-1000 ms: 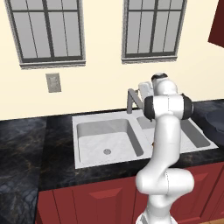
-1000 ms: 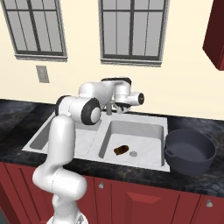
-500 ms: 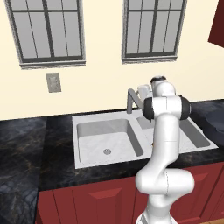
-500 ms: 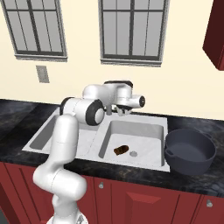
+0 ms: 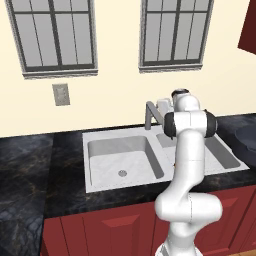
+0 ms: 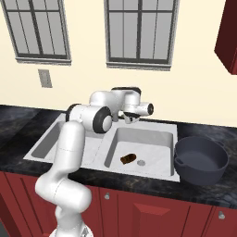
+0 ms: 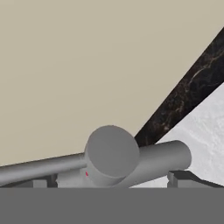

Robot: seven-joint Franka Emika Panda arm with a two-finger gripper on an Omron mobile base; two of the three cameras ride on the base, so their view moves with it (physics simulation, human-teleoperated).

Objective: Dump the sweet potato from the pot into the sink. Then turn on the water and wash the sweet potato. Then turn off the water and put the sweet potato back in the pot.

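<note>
Sweet potato (image 6: 128, 159): on the floor of the sink's (image 6: 172, 173) right basin, at 9 o'clock of the drain; pot (image 6: 200, 159): upright on worktop (image 6: 18, 118), touching sink's right edge; hand (image 6: 130, 116): released, at the faucet (image 7: 111, 162).

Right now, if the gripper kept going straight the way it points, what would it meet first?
Most likely the faucet: the open gripper has its grey round cap and spout right ahead. Beyond lies the cream wall.

Two dark-framed windows (image 6: 140, 32) in the cream wall, a wall outlet (image 5: 60, 94), red cabinets (image 6: 152, 213) below.
</note>
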